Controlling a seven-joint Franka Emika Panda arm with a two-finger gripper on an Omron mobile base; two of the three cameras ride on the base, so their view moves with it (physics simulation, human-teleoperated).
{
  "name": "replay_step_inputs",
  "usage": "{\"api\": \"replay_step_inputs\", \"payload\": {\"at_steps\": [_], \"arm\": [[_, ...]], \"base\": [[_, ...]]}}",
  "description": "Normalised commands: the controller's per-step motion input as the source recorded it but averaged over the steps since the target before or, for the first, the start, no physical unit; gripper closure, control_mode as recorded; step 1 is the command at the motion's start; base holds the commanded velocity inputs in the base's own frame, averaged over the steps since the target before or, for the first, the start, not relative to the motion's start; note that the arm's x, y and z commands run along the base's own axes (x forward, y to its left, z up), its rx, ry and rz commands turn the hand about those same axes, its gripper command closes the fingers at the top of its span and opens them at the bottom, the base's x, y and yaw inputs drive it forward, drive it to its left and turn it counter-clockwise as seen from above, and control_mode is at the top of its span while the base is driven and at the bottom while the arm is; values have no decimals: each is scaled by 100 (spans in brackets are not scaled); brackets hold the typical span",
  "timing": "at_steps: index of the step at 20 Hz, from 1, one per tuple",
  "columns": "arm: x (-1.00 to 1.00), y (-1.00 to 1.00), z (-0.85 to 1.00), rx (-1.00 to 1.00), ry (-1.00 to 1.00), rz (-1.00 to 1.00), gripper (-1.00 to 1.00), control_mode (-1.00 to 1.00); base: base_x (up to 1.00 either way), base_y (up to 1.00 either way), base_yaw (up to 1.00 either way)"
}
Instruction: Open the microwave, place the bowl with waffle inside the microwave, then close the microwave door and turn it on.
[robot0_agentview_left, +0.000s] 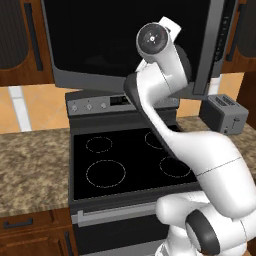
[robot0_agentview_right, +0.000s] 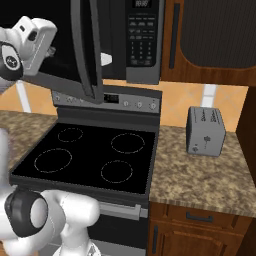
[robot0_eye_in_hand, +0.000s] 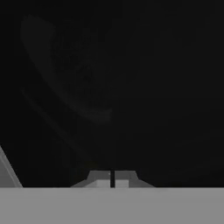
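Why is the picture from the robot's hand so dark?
Hand view: the closed fingers face a black glossy surface, with only a faint reflection. Right base view: the microwave door stands ajar, the stove evenly lit and sharp.

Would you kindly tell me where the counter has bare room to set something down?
The granite counter left of the stove is bare; the stove's glass top is bare too. Right of the stove, the stretch in front of the toaster is free. Up by the open microwave door, the arm crowds things.
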Motion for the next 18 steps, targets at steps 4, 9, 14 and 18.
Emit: {"api": "replay_step_inputs", "payload": {"at_steps": [4, 9, 14, 18], "arm": [[100, -45, -31, 6, 22, 26, 100, -100], [99, -36, -59, 1, -5, 20, 100, -100], [100, -40, -74, 0, -1, 16, 100, -100], [100, -41, -82, 0, 0, 15, 100, -100]], "base": [[0, 0, 0], [0, 0, 0], [0, 0, 0], [0, 0, 0]]}}
